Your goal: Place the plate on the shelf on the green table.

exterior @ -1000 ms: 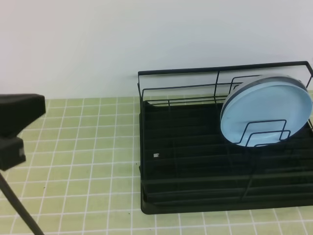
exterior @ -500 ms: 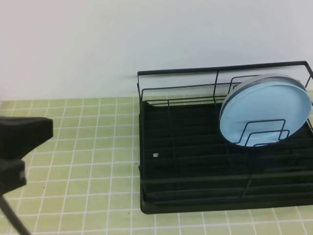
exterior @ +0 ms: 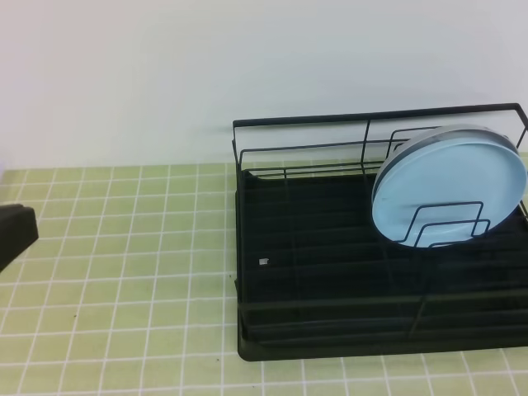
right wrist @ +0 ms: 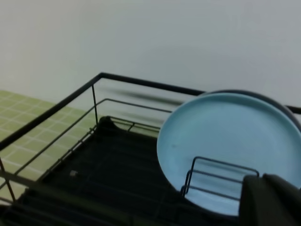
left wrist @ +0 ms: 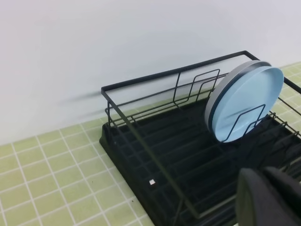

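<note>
The left fingers (left wrist: 270, 197) are closed and hold nothing; only a dark tip shows at the bottom of the left wrist view. The right fingers (right wrist: 273, 200) are closed too and empty, cut off at the corner of the right wrist view. The light blue plate (exterior: 450, 195) stands on its edge in the black wire dish rack (exterior: 330, 289), leaning between the upright wires at the right end. The rack sits on the green tiled desk (exterior: 124, 272). Its right side is cut off.
</note>
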`<state>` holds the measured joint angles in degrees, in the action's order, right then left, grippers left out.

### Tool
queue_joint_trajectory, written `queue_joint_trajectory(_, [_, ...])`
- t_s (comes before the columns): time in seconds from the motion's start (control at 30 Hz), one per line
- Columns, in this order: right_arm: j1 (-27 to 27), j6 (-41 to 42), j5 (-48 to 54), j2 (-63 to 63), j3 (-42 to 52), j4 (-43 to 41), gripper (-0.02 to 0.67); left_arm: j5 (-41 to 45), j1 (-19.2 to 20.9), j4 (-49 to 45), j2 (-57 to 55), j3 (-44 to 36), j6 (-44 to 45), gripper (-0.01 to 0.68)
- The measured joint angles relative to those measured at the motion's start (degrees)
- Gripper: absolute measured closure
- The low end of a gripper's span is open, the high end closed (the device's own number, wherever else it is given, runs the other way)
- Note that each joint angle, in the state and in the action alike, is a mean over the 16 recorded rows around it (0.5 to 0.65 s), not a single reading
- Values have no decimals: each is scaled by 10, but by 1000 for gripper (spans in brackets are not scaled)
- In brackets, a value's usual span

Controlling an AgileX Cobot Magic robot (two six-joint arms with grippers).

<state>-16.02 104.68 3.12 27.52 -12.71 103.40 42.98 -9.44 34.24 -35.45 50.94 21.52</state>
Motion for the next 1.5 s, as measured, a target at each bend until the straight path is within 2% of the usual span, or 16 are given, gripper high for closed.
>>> queue_joint_trajectory(0.57, [0, 0, 0, 0, 22, 1, 652, -2, 0, -15, 4, -1, -2, 673])
queue_joint_trajectory(0.77, [0, 0, 0, 0, 22, 1, 652, -44, 0, -98, 17, -30, -76, 673])
queue_joint_trajectory(0.97, [0, 0, 0, 0, 22, 1, 652, -158, 0, -219, 63, -129, -183, 673])
queue_joint_trajectory(1.23, [0, 0, 0, 0, 22, 1, 652, -307, 0, -326, 190, -339, -289, 673])
queue_joint_trajectory(1.37, [0, 0, 0, 0, 22, 1, 652, -338, 0, -334, 254, -430, -304, 673])
queue_joint_trajectory(1.5, [0, 0, 0, 0, 22, 1, 652, -323, 0, -338, 304, -488, -317, 673])
